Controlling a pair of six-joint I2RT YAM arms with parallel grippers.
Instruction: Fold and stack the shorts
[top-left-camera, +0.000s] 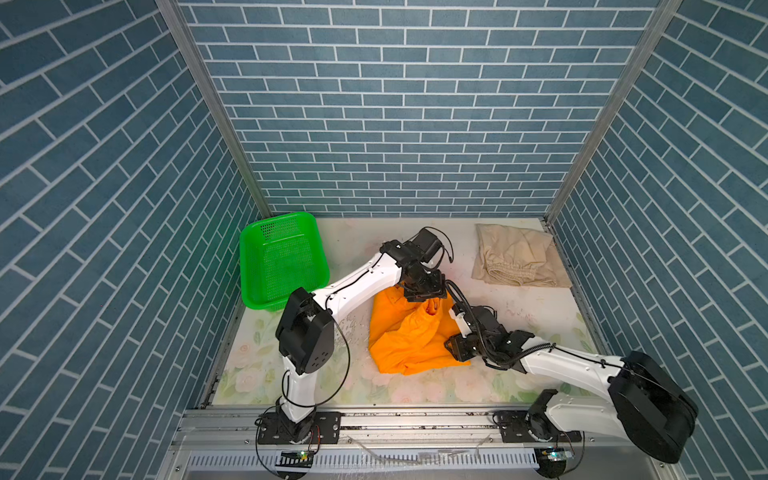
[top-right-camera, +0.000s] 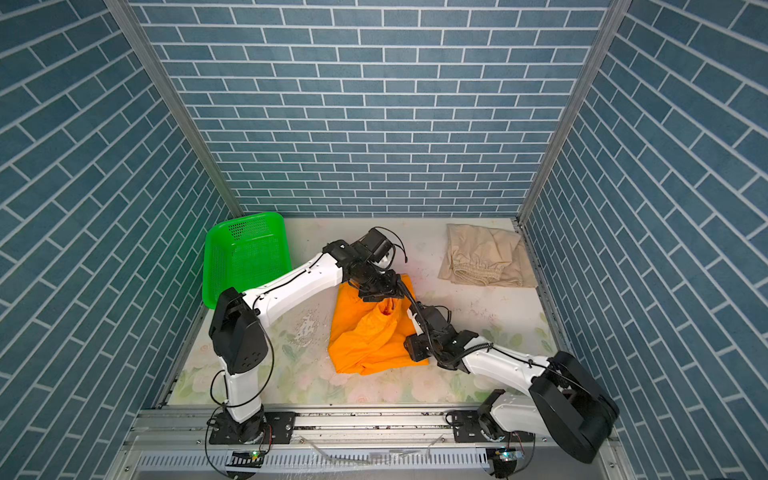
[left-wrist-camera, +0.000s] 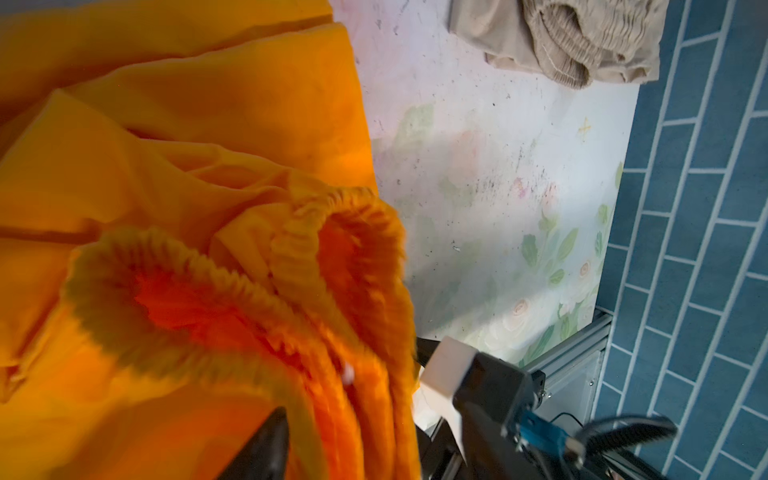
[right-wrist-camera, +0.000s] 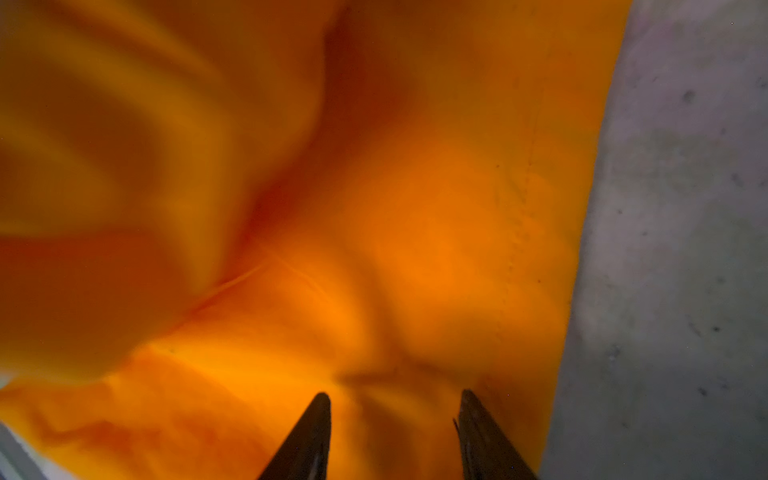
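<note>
Bare table (top-left-camera: 536, 301) separates orange shorts (top-left-camera: 399, 340) from beige shorts (top-left-camera: 515, 253).

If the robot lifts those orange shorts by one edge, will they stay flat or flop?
Probably flop: the orange shorts lie in soft, rumpled folds. Likely light, being thin cloth. The gathered waistband looks stretchy, so it may bunch.

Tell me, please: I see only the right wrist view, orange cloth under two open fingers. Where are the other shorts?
Observer: The beige shorts lie folded in the far right corner of the table, apart from the orange shorts.
Operator: And the left gripper?
Observer: The left gripper is over the orange waistband, at the far edge of that cloth.
Operator: Is the basket in the way?
Observer: No, the basket stands at the far left, nothing visible in it.
</note>
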